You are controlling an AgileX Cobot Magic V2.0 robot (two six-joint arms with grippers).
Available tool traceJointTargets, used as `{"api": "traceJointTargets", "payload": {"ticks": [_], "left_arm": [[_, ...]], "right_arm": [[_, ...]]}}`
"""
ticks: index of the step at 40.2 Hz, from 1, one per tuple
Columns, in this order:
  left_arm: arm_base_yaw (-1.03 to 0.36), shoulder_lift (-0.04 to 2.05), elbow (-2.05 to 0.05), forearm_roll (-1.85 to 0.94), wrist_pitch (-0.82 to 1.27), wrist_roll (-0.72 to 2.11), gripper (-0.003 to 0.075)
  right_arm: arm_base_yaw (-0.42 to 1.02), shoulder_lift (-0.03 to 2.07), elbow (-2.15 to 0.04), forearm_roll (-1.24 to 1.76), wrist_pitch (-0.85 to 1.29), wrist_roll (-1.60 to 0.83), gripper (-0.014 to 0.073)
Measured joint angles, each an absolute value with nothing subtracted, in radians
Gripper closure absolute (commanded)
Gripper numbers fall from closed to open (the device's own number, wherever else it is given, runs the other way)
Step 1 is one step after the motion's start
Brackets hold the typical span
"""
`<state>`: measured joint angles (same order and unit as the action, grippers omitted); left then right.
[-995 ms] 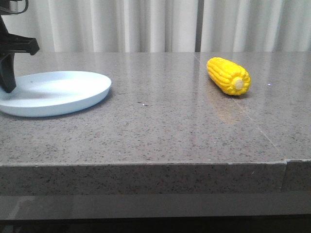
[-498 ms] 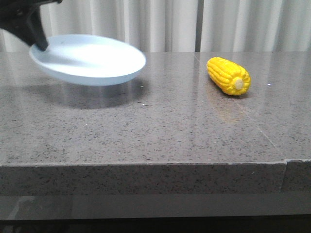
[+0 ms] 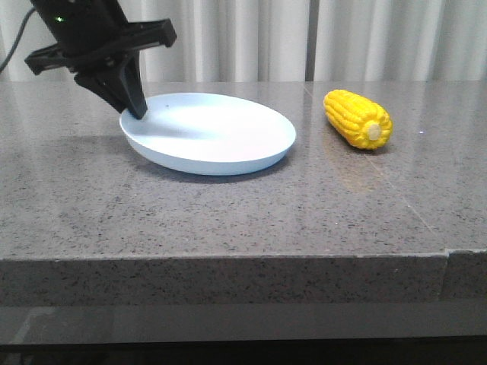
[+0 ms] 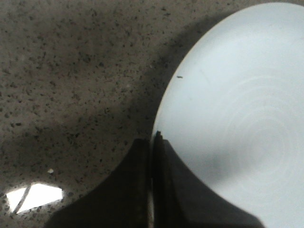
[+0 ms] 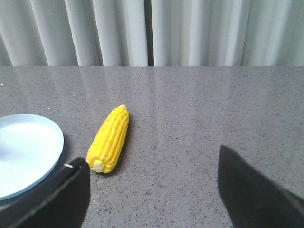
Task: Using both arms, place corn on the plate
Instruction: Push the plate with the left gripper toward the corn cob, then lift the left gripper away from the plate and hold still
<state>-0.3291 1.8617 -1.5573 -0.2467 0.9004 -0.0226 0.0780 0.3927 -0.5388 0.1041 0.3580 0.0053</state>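
so far only the setup looks under way: the plate is still held tilted at the centre-left of the front frame, with the left tool pinching its rim at the upper left, fingers pressed together on the edge as the left wrist view shows. the corn lies bare on the table at the upper right of the front frame, just beside the plate but apart from it, its pale stub end facing the camera. the right tool is spread wide, empty, with the corn well apart from it. setting down the plate, picking up the corn and setting it on the plate is all left, i judge. counted: one plate, one corn, two tools.
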Motion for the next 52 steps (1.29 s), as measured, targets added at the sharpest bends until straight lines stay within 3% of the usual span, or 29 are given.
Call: {"api": "traceJointTargets", "payload": {"ticks": [5, 13, 16, 23, 33, 43, 52], "left_arm": [[-0.329, 1.874, -1.557, -0.249, 0.899, -0.023, 0.0631], [-0.329, 1.874, -1.557, -0.219, 0.893, -0.023, 0.0353], [-0.329, 1.854, -1.557, -0.177, 0.891, -0.023, 0.0325], [-0.305, 1.76, -1.557, -0.085, 0.891, -0.023, 0.0428], [-0.197, 1.59, -1.46, -0.025, 0.886, -0.023, 0.0741], [-0.121, 1.382, -1.207, -0.017, 0.792, -0.023, 0.0741], [-0.145, 1.097, -0.916, -0.017, 0.551, -0.007, 0.0741]], "right_arm": [[0.078, 0.393, -0.539, 0.104, 0.358, 0.005, 0.0013], [0.078, 0.393, -0.539, 0.104, 0.358, 0.005, 0.0013], [0.078, 0.393, -0.539, 0.104, 0.358, 0.005, 0.0013], [0.078, 0.393, -0.539, 0.104, 0.358, 0.005, 0.0013], [0.078, 0.393, -0.539, 0.104, 0.358, 0.005, 0.0013], [0.078, 0.393, -0.539, 0.104, 0.358, 0.005, 0.0013], [0.078, 0.393, -0.539, 0.104, 0.358, 0.005, 0.0013]]}}
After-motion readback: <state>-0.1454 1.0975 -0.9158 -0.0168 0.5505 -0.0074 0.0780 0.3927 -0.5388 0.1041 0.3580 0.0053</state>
